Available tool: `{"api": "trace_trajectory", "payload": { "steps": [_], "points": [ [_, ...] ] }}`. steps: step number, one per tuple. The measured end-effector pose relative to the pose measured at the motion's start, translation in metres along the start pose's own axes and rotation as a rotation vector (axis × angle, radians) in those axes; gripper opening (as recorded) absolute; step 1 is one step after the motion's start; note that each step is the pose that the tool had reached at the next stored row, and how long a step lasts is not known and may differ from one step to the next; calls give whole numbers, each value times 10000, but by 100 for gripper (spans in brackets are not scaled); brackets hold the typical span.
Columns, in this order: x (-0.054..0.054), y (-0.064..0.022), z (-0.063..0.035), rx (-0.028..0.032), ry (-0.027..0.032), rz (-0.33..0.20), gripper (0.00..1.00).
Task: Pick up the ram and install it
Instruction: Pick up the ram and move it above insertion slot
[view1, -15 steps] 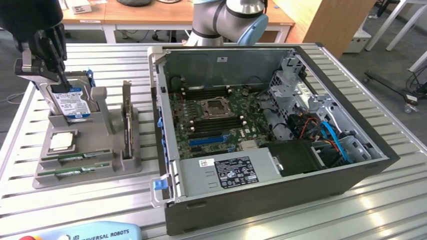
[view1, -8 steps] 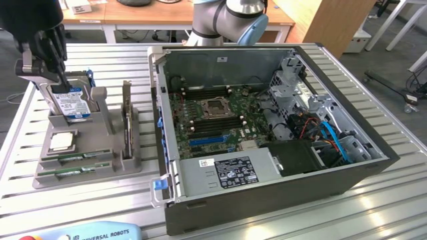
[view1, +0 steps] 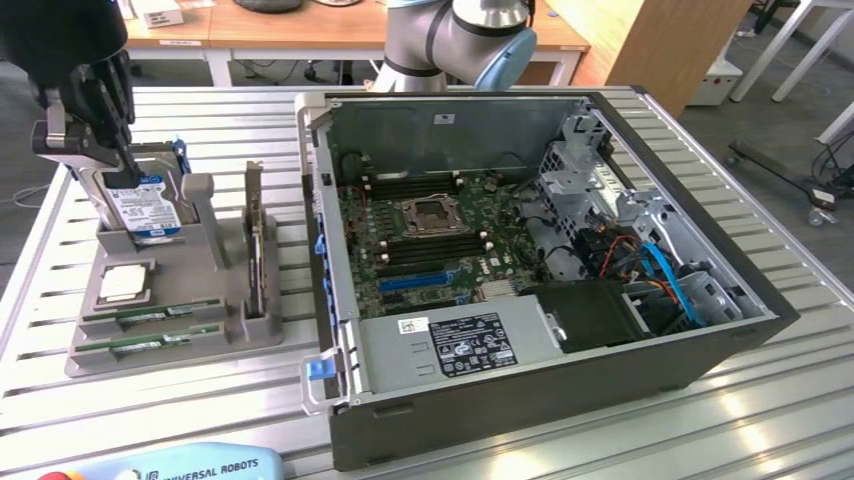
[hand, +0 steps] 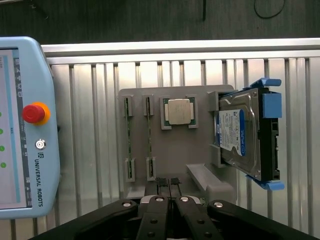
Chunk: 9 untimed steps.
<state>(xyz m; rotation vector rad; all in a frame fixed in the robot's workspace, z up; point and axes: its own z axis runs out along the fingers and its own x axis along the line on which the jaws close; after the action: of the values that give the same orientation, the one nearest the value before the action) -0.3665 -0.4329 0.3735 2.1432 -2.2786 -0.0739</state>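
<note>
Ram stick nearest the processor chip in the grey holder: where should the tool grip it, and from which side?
Grip the ram stick at mid-length, across its flat faces, coming down from above. It stands on edge in the grey holder with both ends seated in slotted posts, so only its upper edge and middle span look free.

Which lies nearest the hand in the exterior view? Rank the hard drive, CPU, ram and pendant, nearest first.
1. Hard drive: upright in the tray, right under the hand.
2. CPU: flat in the tray's middle.
3. Ram: in the tray's end slots, beyond the CPU.
4. Pendant: on the table, past the tray.
</note>
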Motion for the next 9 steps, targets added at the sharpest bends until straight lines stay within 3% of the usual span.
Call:
{"api": "trace_trajectory", "payload": {
  "steps": [9],
  "points": [
    [0, -1, 20, 2, -2, 0, 10]
  ]
}}
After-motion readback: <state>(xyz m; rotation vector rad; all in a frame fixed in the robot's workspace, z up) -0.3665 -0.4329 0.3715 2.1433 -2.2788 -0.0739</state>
